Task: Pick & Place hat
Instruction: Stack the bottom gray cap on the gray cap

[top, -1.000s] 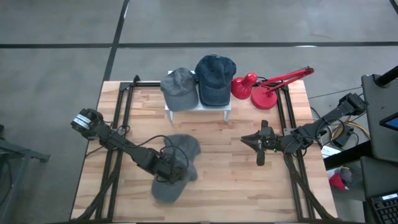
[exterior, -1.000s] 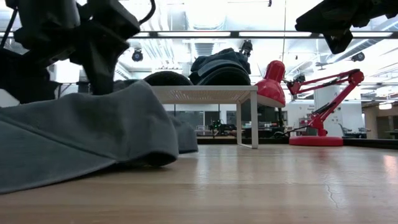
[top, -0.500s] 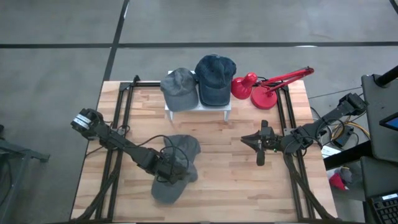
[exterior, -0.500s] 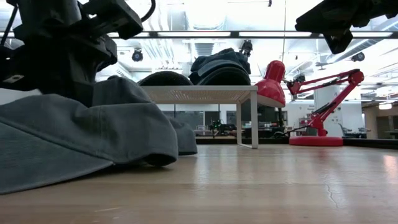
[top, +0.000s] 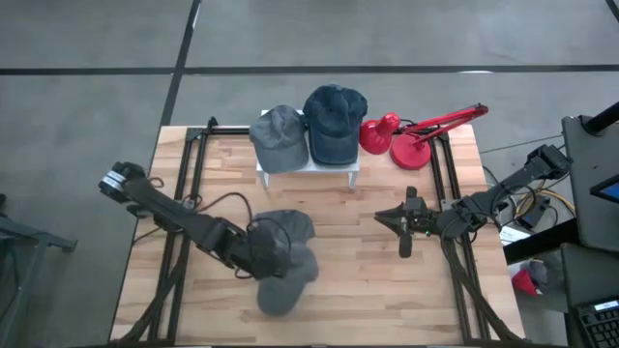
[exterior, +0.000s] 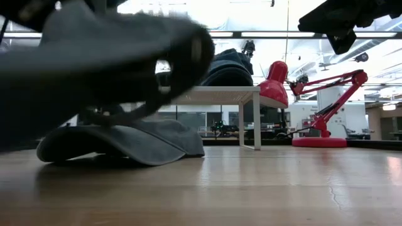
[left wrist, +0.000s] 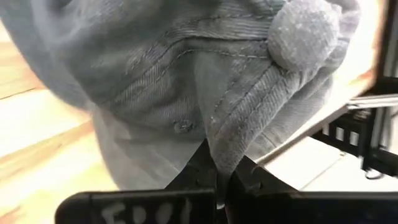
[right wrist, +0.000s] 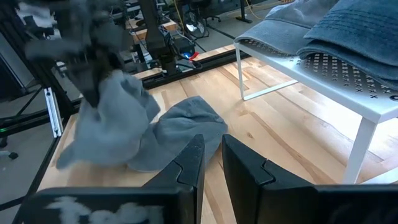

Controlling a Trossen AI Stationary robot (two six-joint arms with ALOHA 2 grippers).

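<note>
Grey hat (top: 282, 290) held clear of the counter (top: 377, 290), hanging just under and in front of the left hand (left wrist: 217, 169). Clamped there by a fold of cloth below the crown button, both fingers pressed tight on the seam. Probably gripped at the crown because soft fabric bunches there and gives something to pinch, whereas the flat brim would not. Slack below the grip, so likely to swing and droop in transit.

A second grey hat (top: 290, 228) flat on the counter just beyond the left hand, on the rack side. Apart from the carried one in the low view, so not dragged along with it.

Farther out from that hand, a white rack (top: 308, 166) at the counter's back edge. Already on it, a grey cap (top: 278, 133) and a dark blue cap (top: 335, 118) side by side. Judged the drop-off spot, with little bare top left, so stacking or a close fit likely needed.

Red lamp (top: 406, 137) beside the rack, out of the likely path.

Right hand (right wrist: 211, 155) well off to the side, above the counter, fingers a narrow gap apart and holding nothing. Parked there, apparently, to keep the route to the rack free.
</note>
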